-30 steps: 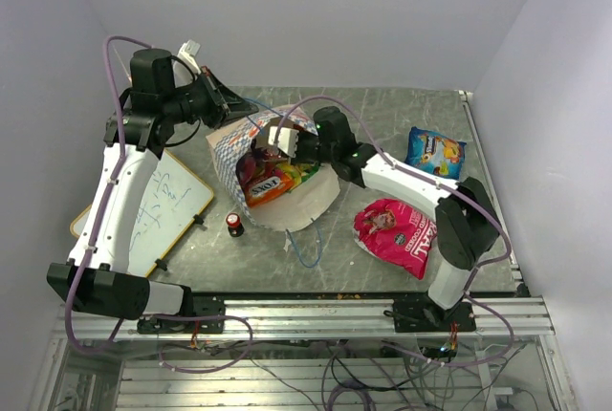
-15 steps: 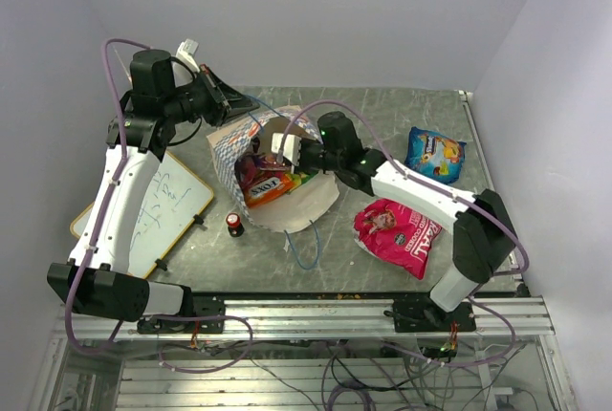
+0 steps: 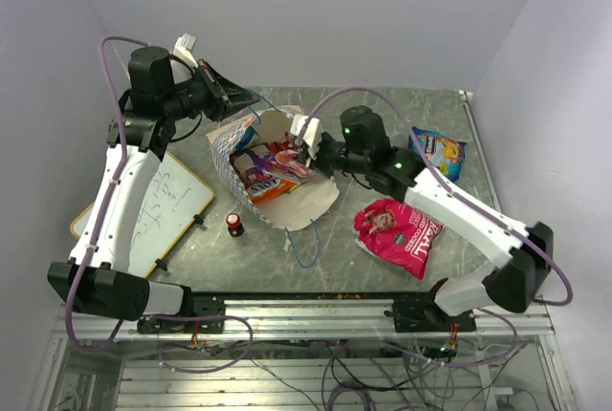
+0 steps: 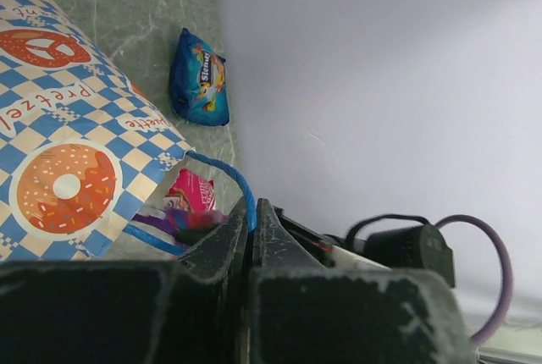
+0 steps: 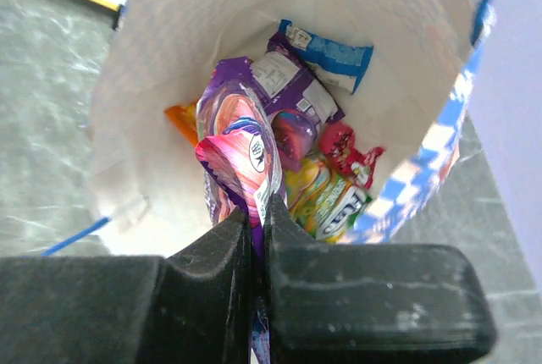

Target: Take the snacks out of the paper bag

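Surface: grey marbled table (image 3: 382,115) between pale walls, filling the middle of the top view.
Paper bag (image 3: 296,203): left of centre on the table, mouth gaping open, blue-and-white checks and a doughnut print on its outer wall in the left wrist view.
Left gripper (image 3: 228,97): upper left of the top view, just past the bag's far rim; jaws pressed together on the thin blue cord handle (image 4: 230,179), which arcs up from the bag's edge.
Right gripper (image 3: 308,136): at the bag's mouth, centre of the top view; jaws pinching the top edge of a purple-pink packet (image 5: 241,148), held above the rest of the contents.
Inside the bag: blue-white packet (image 5: 326,55) near the upper rim, green-yellow packet (image 5: 326,201) at lower right, a sliver of orange packet (image 5: 182,118) at left, all low in the bag.
Outside the bag: blue packet (image 3: 435,151) at upper right, pink packet (image 3: 397,231) at lower right, both flat on the table and well apart from the bag.
Bottle (image 3: 233,224): small, red-capped, upright just beside the bag's lower left.
Whiteboard (image 3: 163,205): flat at the left edge, under the left arm.
Blue cord loop (image 3: 306,244): on the table below the bag's lower edge.
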